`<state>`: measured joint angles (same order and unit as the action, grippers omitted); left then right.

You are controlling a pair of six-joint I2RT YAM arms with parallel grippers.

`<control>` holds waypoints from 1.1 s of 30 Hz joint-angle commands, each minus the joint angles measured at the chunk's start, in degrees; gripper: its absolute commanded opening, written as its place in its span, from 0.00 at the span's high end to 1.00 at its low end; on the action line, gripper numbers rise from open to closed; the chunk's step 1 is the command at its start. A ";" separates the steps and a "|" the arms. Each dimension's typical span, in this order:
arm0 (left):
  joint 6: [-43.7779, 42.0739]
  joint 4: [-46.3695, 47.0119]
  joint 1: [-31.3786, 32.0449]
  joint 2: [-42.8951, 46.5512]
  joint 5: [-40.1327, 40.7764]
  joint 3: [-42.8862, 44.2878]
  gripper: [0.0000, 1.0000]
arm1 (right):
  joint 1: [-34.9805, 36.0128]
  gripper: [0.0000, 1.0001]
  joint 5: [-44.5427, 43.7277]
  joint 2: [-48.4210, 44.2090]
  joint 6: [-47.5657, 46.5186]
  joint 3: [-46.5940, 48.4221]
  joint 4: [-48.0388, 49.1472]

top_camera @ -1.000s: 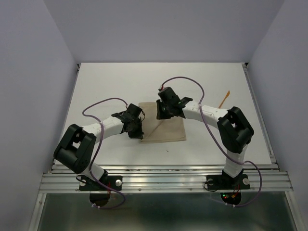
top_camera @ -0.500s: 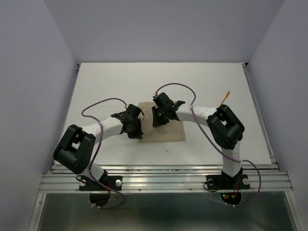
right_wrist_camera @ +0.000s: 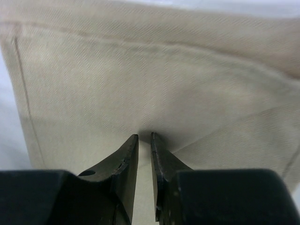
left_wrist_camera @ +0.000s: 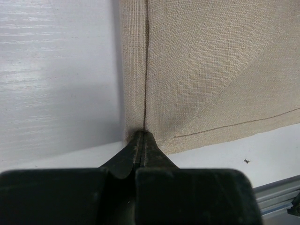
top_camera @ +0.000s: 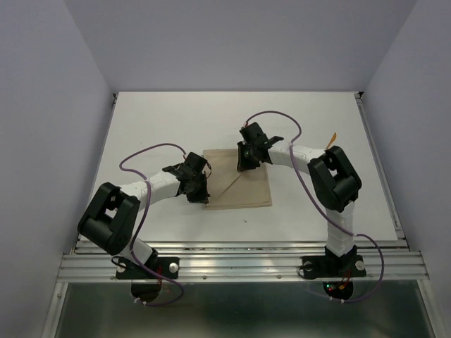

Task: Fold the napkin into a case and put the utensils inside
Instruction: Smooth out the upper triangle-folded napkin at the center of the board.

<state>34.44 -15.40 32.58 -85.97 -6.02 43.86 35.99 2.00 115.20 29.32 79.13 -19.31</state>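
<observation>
Tan-beige cloth napkin [top_camera: 250, 193] lies flat on white table [top_camera: 155, 127]. Left gripper [left_wrist_camera: 142, 135] clamped on its near-left corner. Right gripper [right_wrist_camera: 144, 137] narrow, tips on cloth, grip unclear. Risk: weak pinch slips w/ pull, fold skews.

- The white table [top_camera: 176, 120] is carrying everything, with its long edges running at 12 and 6 o'clock.
- The tan napkin [top_camera: 246, 190] is lying on it near the middle, slightly toward 6 o'clock. A diagonal crease is running across the cloth from 1 o'clock down to 7 o'clock.
- A thin orange utensil [top_camera: 329, 145] is lying toward 2 o'clock, near the table's right edge and well apart from the napkin.
- A small dark speck [top_camera: 244, 220] is sitting on the table, just at 6 o'clock of the napkin.
</observation>
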 commanded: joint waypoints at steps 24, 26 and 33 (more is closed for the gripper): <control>-4.02 -4.46 0.03 2.56 1.27 4.12 1.00 | -13.22 0.78 0.02 4.34 -5.33 13.33 -3.10; -4.37 -5.69 0.12 3.09 1.63 5.18 1.00 | -13.22 0.78 0.64 2.59 -5.33 13.33 -2.84; -4.99 -9.30 0.03 7.84 4.09 8.97 1.00 | -13.22 0.77 0.20 -6.29 -4.89 9.47 -2.22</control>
<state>30.79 -21.67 32.58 -82.24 -3.84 50.15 23.20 1.54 115.85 24.60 89.78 -23.11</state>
